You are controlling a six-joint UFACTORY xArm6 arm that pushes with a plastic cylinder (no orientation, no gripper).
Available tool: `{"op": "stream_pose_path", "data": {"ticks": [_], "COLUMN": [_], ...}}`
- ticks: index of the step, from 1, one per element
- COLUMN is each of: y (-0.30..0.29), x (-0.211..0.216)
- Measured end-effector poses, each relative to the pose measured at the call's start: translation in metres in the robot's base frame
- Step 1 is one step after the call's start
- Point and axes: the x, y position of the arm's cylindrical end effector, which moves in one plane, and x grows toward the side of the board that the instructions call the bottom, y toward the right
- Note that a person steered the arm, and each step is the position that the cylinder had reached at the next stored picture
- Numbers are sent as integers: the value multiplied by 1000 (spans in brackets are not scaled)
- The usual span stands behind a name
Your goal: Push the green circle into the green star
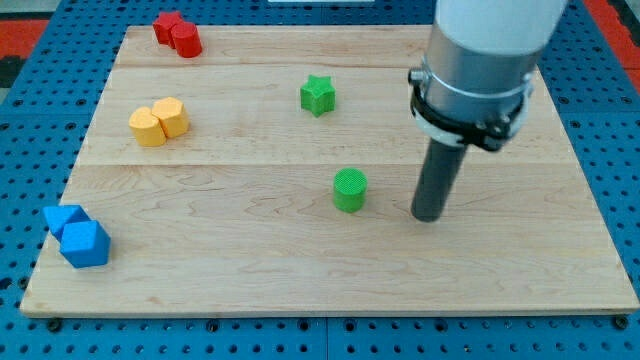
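The green circle (350, 190) stands near the middle of the wooden board (250, 270). The green star (317, 95) sits above it toward the view's top, slightly left, with a clear gap between them. My tip (429, 216) rests on the board to the right of the green circle and a little lower, apart from it by about one block's width. The rod rises from the tip to a grey cylinder at the view's top right.
Two red blocks (177, 34) touch at the top left. Two yellow blocks (159, 122) touch at the left. Two blue blocks (77, 236) touch at the bottom left corner. A blue perforated surface (620, 120) surrounds the board.
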Motion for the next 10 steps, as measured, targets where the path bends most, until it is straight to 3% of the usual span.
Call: {"op": "stream_pose_path", "data": {"ticks": [1,2,3,4,6,7,8,10], "y": [-37,-39,-95,-105,-107,-110,-150,-120], "x": [-18,11,-8,-56,-109,-95,-98,-142]}}
